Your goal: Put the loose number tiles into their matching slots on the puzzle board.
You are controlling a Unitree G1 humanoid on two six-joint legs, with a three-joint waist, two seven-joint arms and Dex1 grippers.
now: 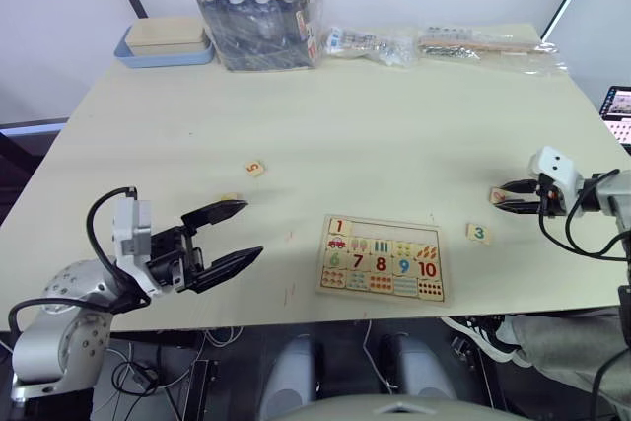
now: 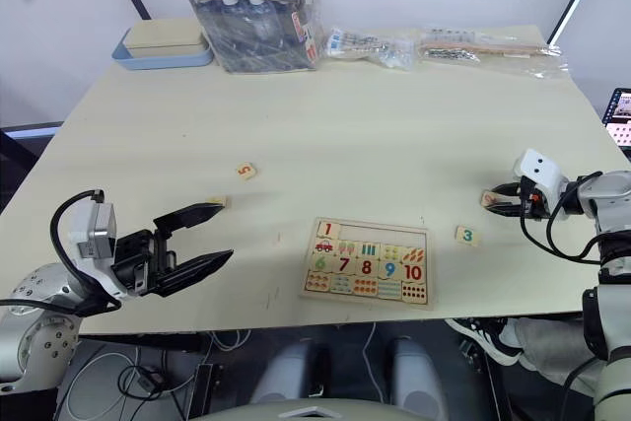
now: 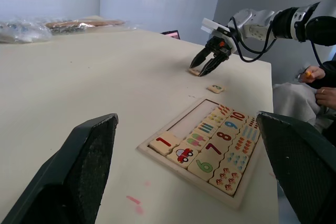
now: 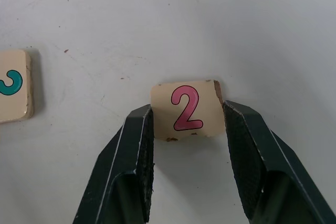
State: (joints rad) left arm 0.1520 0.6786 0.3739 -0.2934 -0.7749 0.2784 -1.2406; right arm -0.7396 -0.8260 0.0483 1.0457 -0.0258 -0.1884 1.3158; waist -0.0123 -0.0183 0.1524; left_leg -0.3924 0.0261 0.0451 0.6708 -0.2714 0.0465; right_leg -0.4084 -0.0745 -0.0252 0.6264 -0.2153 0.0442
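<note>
The right gripper (image 4: 187, 116) is down on the pale table (image 1: 394, 115), its two black fingers closed against either side of the small square pale-wood tile printed with a pink 2 (image 4: 187, 107). Just beside it lies the tile with a teal 3 (image 1: 478, 233), between the gripper and the flat rectangular pale-wood puzzle board (image 1: 383, 258). The 1 tile (image 1: 339, 227) sits in the board's top row. The orange 5 tile (image 1: 255, 169) lies well apart. The left gripper (image 1: 237, 234) hovers, fingers spread, grasping nothing.
</note>
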